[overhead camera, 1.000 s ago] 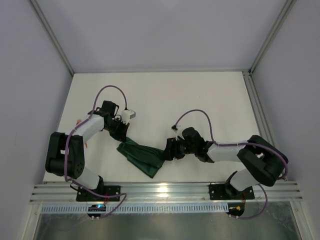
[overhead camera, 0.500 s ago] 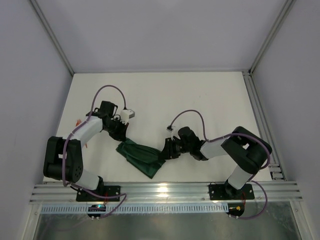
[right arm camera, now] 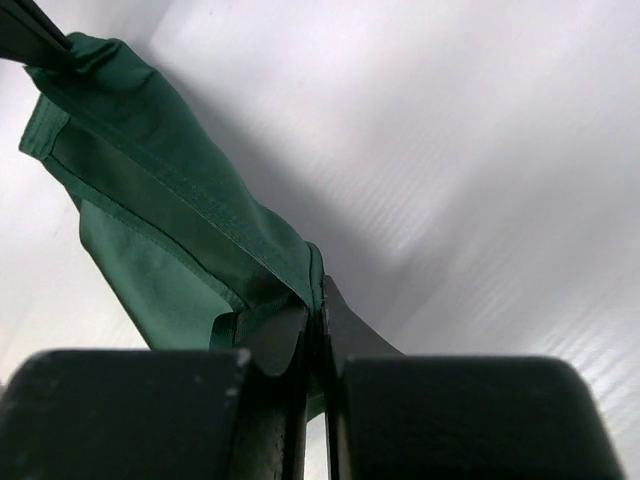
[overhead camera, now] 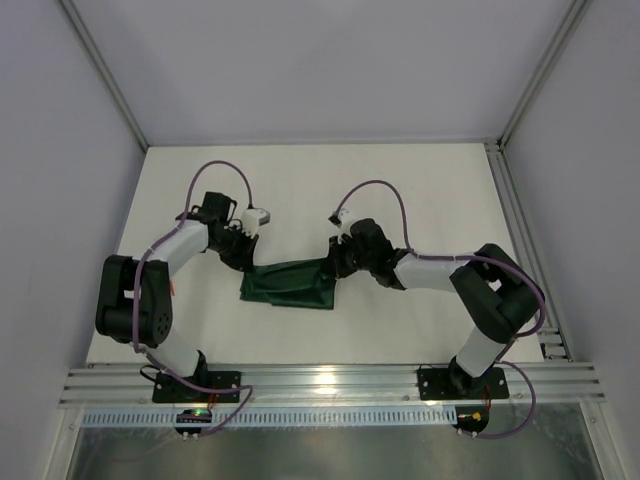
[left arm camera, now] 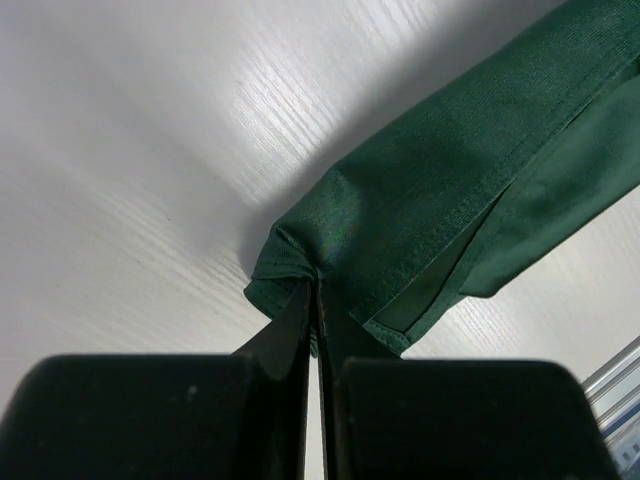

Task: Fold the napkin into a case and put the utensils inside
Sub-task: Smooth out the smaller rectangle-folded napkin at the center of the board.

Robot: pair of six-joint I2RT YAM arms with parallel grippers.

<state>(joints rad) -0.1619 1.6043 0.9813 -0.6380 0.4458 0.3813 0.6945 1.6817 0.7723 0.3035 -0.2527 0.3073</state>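
**Item 1. Napkin**: dark green cloth, gathered into a long band. It sits lower centre of the top view, strung between the two grippers over the white table. Whether its lower edge touches the table cannot be told. The wrist views show stitched hems and overlapping layers, but the number of folds is hard to make out. The left wrist view cuts the cloth off at the right edge of the frame.

**Item 2. Left gripper**: closed, pinching the left end of the napkin. In the top view its tips are hidden under the wrist. The left wrist view shows the fingers pressed together with a bunched corner of cloth caught between them.

**Item 3. Right gripper**: clamped on the napkin's right end. The right wrist view shows the fingers together, with cloth emerging between them. At the upper left corner of that view a dark tip holds the far end, mostly cut off by the frame.

**Item 4. Purple cables**: one loop arches over each arm.

**Item 5. Metal rail**: runs across the bottom of the top view and carries both arm bases.
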